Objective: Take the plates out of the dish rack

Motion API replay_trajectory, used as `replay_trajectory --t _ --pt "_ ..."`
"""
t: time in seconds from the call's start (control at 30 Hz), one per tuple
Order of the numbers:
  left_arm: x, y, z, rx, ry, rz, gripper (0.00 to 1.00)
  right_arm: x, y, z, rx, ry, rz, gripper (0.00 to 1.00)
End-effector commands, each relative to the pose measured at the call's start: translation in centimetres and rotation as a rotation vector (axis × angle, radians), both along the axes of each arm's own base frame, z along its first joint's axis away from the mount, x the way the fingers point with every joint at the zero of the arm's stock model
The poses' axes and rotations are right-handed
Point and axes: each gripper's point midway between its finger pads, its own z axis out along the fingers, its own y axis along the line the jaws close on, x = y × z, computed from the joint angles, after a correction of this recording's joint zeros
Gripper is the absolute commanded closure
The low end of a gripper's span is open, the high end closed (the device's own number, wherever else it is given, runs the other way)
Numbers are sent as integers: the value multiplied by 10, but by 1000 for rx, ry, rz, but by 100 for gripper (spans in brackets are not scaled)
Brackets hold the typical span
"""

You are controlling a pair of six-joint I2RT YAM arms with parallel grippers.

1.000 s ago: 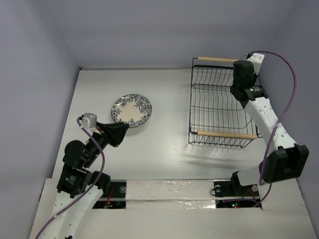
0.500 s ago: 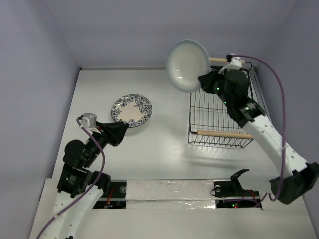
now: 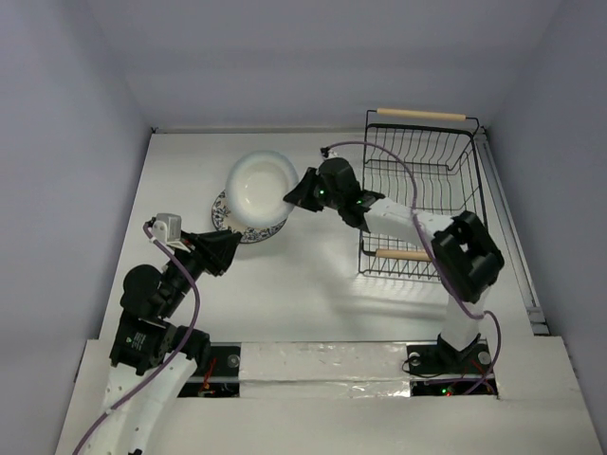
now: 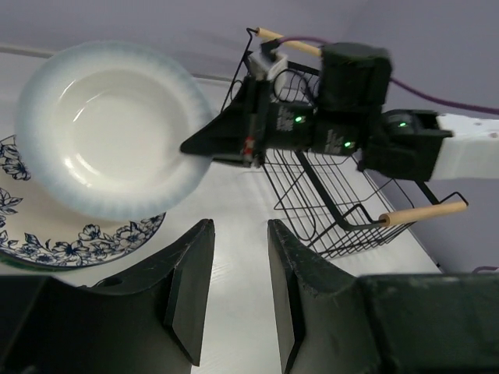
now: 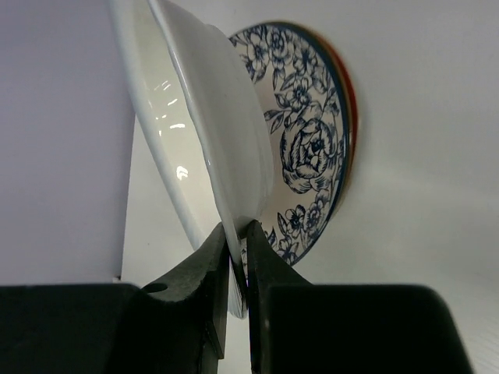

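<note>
My right gripper (image 3: 296, 194) is shut on the rim of the plain white plate (image 3: 258, 189) and holds it tilted just above the white plate with the dark blue pattern (image 3: 251, 232), which lies on the table at the left. In the right wrist view the white plate (image 5: 199, 132) is pinched between my fingers (image 5: 234, 269), with the blue-patterned plate (image 5: 308, 148) behind it and a red rim under that. My left gripper (image 3: 228, 251) is open and empty, near the blue plate's front edge. The black wire dish rack (image 3: 422, 194) stands at the right and looks empty.
The rack's two wooden rod handles (image 3: 420, 115) lie at its far and near ends. Purple-grey walls close in the table on the left, back and right. My right arm stretches across the rack's left side.
My right arm has carried the plain white plate from high up by the rack's far end down and left to just above the blue-patterned plate. The left arm has not moved.
</note>
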Motion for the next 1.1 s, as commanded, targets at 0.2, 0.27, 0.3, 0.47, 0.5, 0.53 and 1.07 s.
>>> replay_trajectory --t 0.2,0.27,0.3,0.47,0.5,0.53,1.07 --pt "2 2 15 -9 -41 9 69 13 67 84 428 -79 85 100" --pt "2 2 15 -10 -43 8 69 16 72 68 423 -39 86 100" --pt "2 2 15 -8 -43 9 69 13 77 65 425 -27 97 100" --pt "2 1 15 -10 -43 6 69 9 91 32 415 47 101 90" --pt "1 1 16 -10 -46 5 69 10 91 28 411 54 99 88" --pt "1 1 16 -12 -45 3 69 6 96 26 409 61 108 86" --pt "1 2 16 -11 -47 6 69 -26 80 -1 303 80 72 61"
